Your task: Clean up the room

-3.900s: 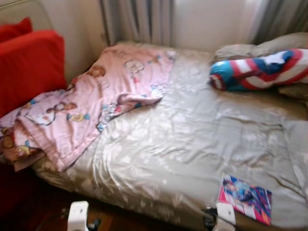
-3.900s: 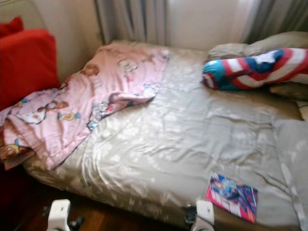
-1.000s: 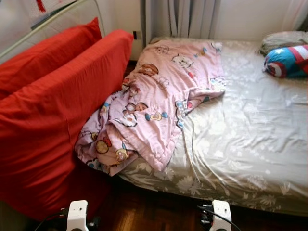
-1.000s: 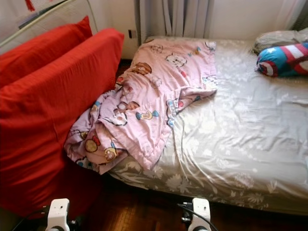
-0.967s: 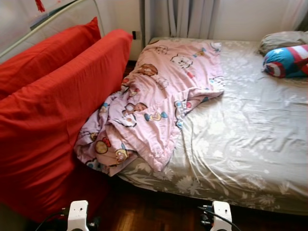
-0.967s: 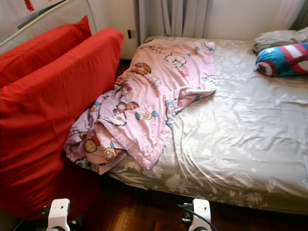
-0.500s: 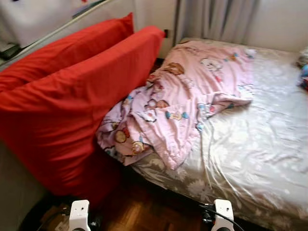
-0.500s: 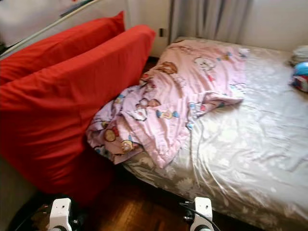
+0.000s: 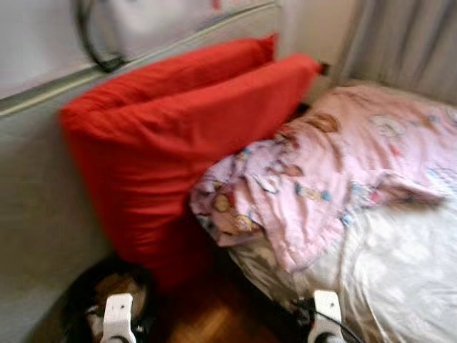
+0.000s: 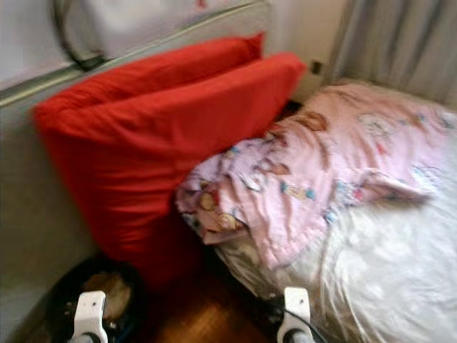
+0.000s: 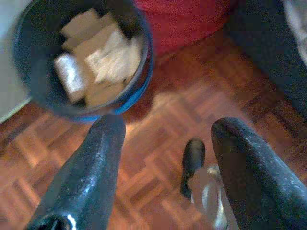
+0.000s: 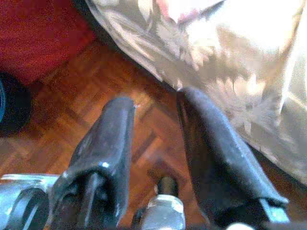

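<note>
Far left on the wood floor (image 11: 158, 139) there's a dark bin (image 11: 139, 62) with crumpled paper (image 11: 98, 57) inside, right by the wall; the left gripper (image 11: 165, 143) hangs over the floor next to it, fingers spread wide, holding nothing; then one big red folded mattress leaning up; a pink cartoon blanket (image 9: 335, 171) bunched on the bed (image 9: 407, 271), spilling off its edge; the right gripper (image 12: 156, 129) is low by the bed edge, fingers a bit apart, empty.
</note>
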